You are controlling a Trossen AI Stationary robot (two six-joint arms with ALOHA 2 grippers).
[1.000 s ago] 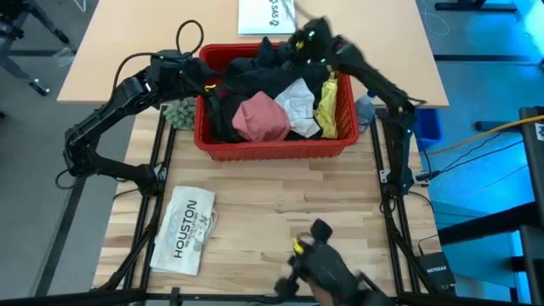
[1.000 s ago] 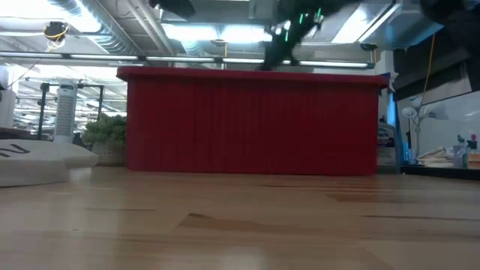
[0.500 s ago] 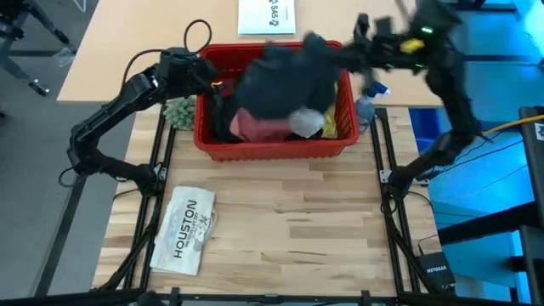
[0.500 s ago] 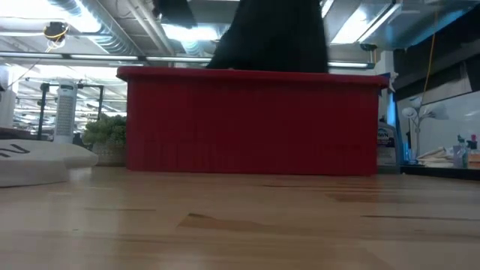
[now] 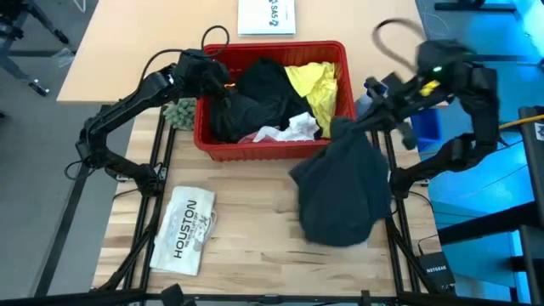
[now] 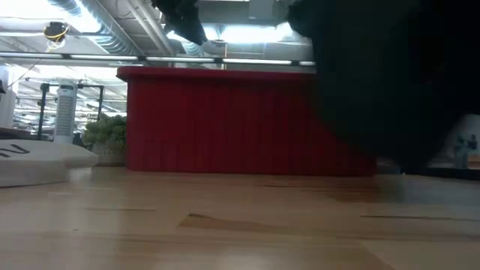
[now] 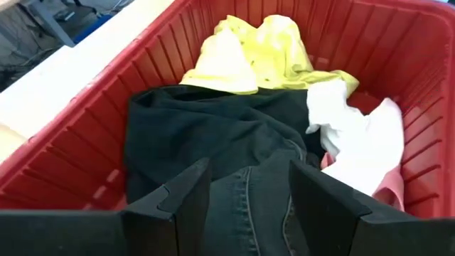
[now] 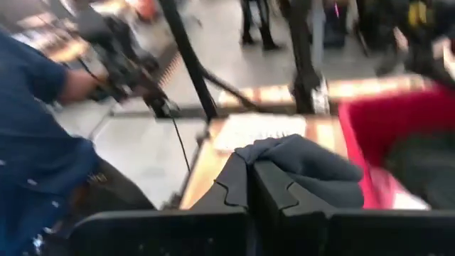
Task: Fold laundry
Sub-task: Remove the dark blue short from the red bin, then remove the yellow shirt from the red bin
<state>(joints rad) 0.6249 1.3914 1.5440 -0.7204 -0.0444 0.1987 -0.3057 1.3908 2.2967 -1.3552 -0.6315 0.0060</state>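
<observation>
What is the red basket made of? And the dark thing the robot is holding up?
The red basket looks like hard, slightly glossy plastic: its walls are stiff and ribbed. The dark garment held by the right gripper looks like soft matte cloth, since it droops and bunches in folds; which fabric is unclear.

Dark jointed arms point(image 5: 127, 106), looping black cables

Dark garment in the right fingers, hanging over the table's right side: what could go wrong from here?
1. The dark garment hangs bunched from the shut right gripper, so it may land crumpled.
2. It hangs near the table's right edge and could drape off.
3. The left gripper, open over the red basket, may snag the black trousers.
</observation>
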